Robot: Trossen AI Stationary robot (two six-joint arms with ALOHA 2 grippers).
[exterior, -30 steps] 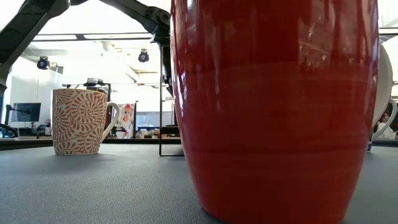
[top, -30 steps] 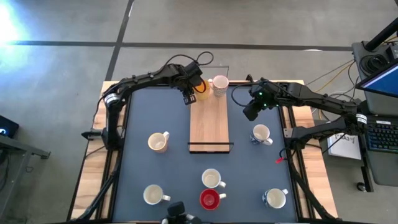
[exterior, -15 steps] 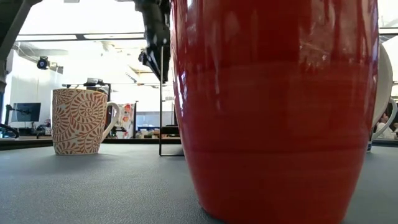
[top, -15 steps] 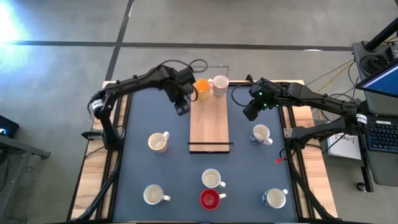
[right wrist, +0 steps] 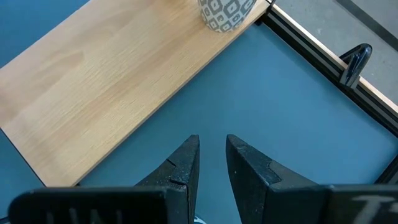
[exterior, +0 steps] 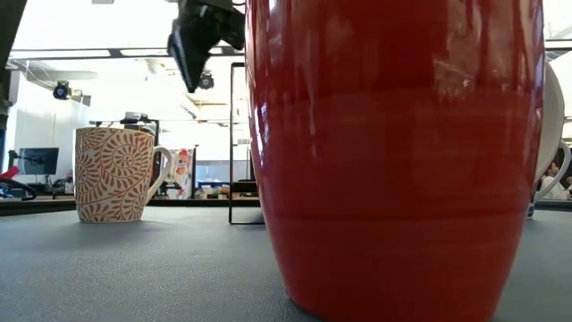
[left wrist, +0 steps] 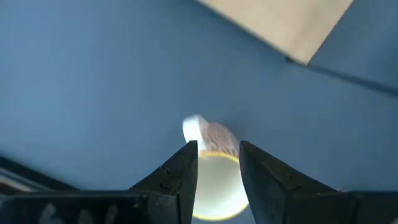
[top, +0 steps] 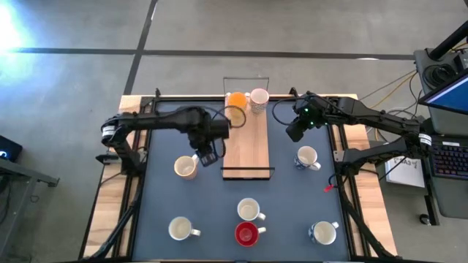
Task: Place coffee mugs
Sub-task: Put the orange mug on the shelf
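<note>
Ceramic, by the look of the cream round mug (top: pixel 186 167) under my left tool (top: pixel 208 157): rigid, glazed and slick, fairly light, likely to chip if knocked. It stood on the counter's (top: pixel 168 197) blue mat near the left edge, beside the long wooden board (top: pixel 246 142). My left tool hung over it with fingers (left wrist: pixel 180 174) parted a little and nothing held. I judged the rim wall opposite the handle the safest hold. The orange mug (top: pixel 236 101) and a patterned white mug (top: pixel 258 98) sat at the board's far end. My right tool (top: pixel 294 130) waited near the far right corner, slightly parted, empty.
</note>
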